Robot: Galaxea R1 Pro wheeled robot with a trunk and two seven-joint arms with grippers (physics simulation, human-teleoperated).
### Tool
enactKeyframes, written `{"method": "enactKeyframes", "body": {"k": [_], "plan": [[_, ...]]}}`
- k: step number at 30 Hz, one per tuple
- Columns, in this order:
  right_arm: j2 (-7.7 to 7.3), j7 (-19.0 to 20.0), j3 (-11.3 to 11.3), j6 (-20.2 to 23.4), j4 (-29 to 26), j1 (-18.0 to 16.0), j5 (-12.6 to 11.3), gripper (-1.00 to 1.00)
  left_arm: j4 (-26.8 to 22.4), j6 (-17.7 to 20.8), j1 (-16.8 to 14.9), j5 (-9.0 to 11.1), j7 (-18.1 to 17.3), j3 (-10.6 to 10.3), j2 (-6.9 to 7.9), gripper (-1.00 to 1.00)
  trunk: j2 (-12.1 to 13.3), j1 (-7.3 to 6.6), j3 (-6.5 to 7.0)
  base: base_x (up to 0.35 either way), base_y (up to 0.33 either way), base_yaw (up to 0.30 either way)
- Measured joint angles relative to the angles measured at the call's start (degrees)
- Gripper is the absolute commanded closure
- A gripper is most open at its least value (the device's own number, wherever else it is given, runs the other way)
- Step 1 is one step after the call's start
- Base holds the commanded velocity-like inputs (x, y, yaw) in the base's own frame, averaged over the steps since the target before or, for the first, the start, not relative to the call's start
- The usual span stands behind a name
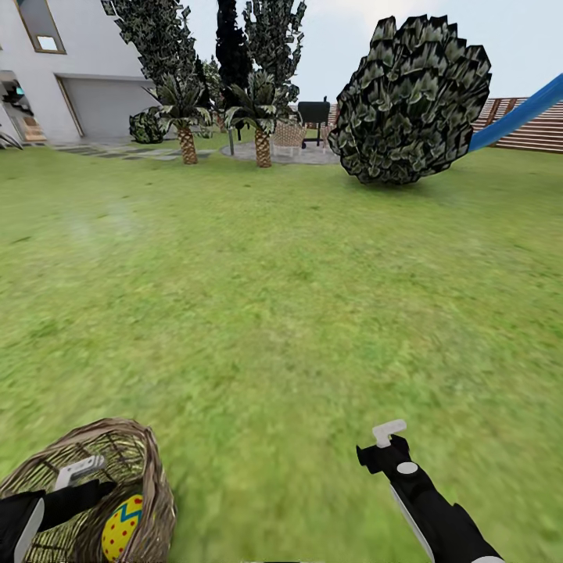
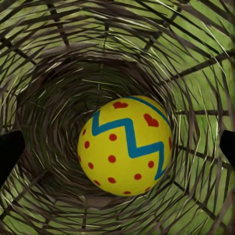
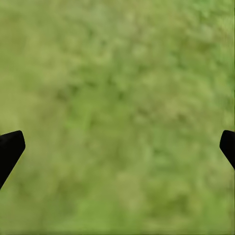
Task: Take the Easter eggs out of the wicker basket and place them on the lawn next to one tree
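One Easter egg (image 2: 125,146) fills the middle of the left wrist view, yellow with red dots and hearts and a teal zigzag band, lying on the woven floor of the wicker basket (image 2: 58,63). From the head view the same egg (image 1: 121,528) sits against the basket's near right wall, and the basket (image 1: 148,450) stands on the lawn (image 1: 281,313) at the robot's lower left. Only this one egg can be seen in it. Reaching into the basket from above, the left gripper (image 1: 82,467) has its black fingertips (image 2: 10,152) spread wide to either side of the egg, not touching it. Off to the right, the right gripper (image 1: 389,434) hangs over bare grass (image 3: 117,112), its jaws also wide apart and holding nothing. Far across the lawn stand a large round shrub (image 1: 410,102), two short palms (image 1: 186,117), a black grill (image 1: 313,113) on a paved patch, a white house (image 1: 70,70) at the far left, a blue slide (image 1: 520,113) and a slatted fence (image 1: 539,129) on the right
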Motion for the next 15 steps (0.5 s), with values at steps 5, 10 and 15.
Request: {"method": "enactKeyframes", "body": {"k": [5,10,15], "plan": [[0.00,0.0,0.0,0.1,0.0,0.0,0.0,-1.00,0.0,0.1,0.0,0.0,-1.0,0.0,-0.03,-1.00,-2.0,1.10,-0.90,0.000,0.000,0.000],[0.00,0.0,0.0,0.2,0.0,0.0,0.1,-1.00,0.0,0.0,0.0,0.0,-1.1,0.0,-0.08,-1.00,-4.0,2.20,-1.80,0.000,0.000,0.000],[0.00,0.0,0.0,0.2,0.0,0.0,0.0,-1.00,0.0,0.1,0.0,0.0,-1.1,0.0,-0.05,-1.00,-5.6,3.11,-2.73,0.000,0.000,0.000]]}}
